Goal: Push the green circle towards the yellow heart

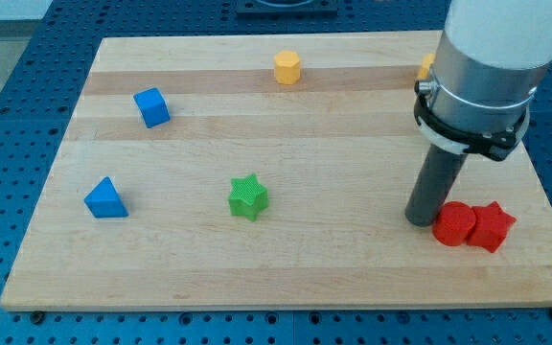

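My tip (422, 220) rests on the board at the view's right, touching or almost touching the left side of a red cylinder (454, 224). A red star (492, 226) sits against the cylinder's right side. No green circle shows; the only green block is a green star (248, 196) near the board's middle. A yellow block (425, 67) peeks out behind the arm at the top right, mostly hidden, its shape unclear. A yellow hexagon (287, 68) sits at the top centre.
A blue cube (151, 106) sits at the upper left and a blue triangle (105, 198) at the left. The arm's wide white and grey body (482, 67) hides the board's top right corner. The wooden board (209, 278) lies on a blue perforated table.
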Action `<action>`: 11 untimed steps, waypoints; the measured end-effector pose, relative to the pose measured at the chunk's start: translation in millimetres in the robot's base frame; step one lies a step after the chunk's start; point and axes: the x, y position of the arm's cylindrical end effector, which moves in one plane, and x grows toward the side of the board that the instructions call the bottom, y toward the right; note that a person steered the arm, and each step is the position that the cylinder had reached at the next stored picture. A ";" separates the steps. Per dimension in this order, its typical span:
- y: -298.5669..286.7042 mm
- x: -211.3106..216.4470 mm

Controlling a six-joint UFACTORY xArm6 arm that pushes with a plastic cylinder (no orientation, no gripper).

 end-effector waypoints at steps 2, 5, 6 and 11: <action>-44.0 -21.7; -76.8 -56.0; -66.8 -95.8; 78.5 -171.1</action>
